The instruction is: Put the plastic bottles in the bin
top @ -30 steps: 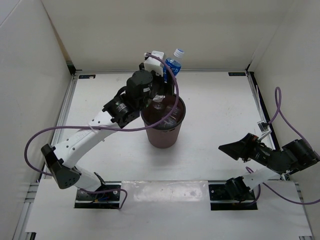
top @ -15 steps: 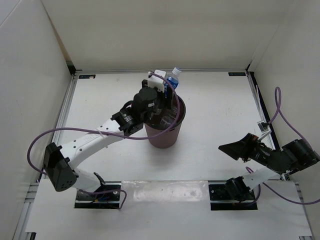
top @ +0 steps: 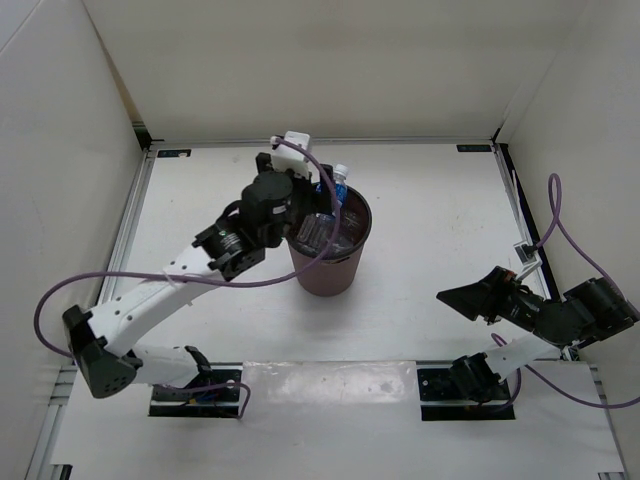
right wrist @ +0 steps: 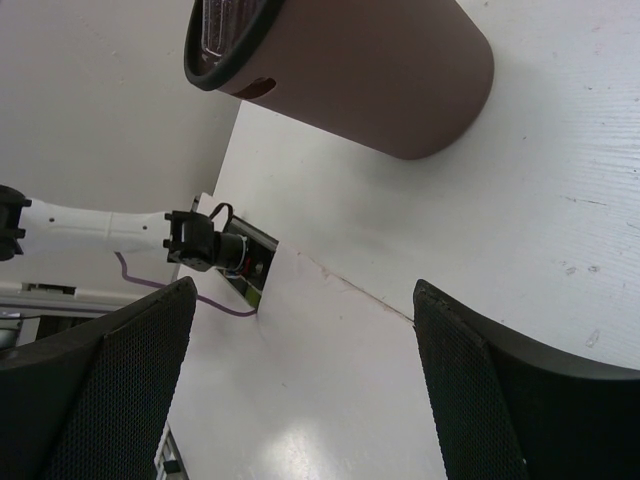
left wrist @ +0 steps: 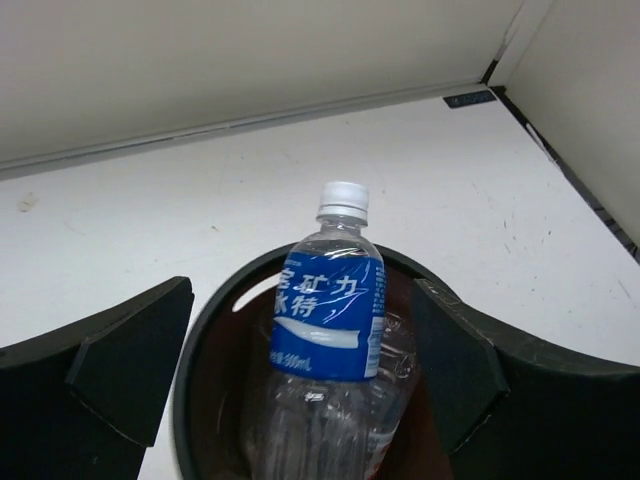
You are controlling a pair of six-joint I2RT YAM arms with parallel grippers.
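Two grippers are in play, and both of yours are spread wide with nothing pinched. Nearest you, on the right side of the table [top: 430, 210], your right gripper [top: 455, 297] is held well up, well apart from the bin. Its fingers [right wrist: 120, 390] are splayed with only tabletop showing between them, and its wrist view looks across at the bin's maroon wall from the side. A purple cable [top: 553, 215] loops up from that arm beside the right wall.

Farther in, near the middle of the table, the bin [top: 326, 275] stands upright. Your left arm reaches over its left and far rim. The left gripper [left wrist: 295, 365] hovers just above the opening, released, with each finger well clear of the blue-label bottle [left wrist: 330, 310] that shows between them. That bottle is inside the bin, standing tilted, with its body down in the bin and its white cap [left wrist: 343, 197] poking above the far rim. Beside it, lower in the bin, you can see at least one more clear bottle [top: 318, 232]. How many lie there in all cannot be told. Beyond the bin, the table runs to the white back wall [top: 300, 60].
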